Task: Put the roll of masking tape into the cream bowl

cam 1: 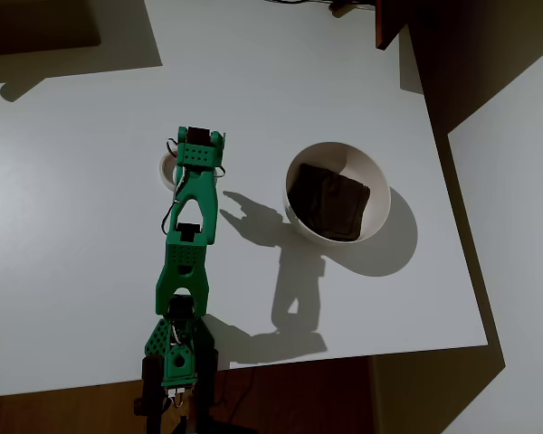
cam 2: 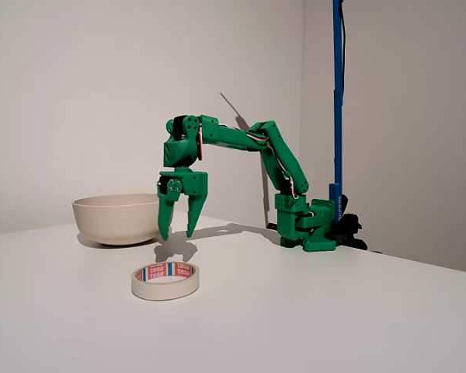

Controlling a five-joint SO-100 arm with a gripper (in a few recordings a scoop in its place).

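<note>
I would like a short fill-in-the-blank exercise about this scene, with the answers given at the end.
1. The roll of masking tape lies flat on the white ____.
2. The tool hangs above the tape with its fingers ____ and holds nothing.
3. The cream bowl holds a ____ square patch at its bottom.
4. The arm is ____ in colour.

Missing words: table; open; dark; green
</note>
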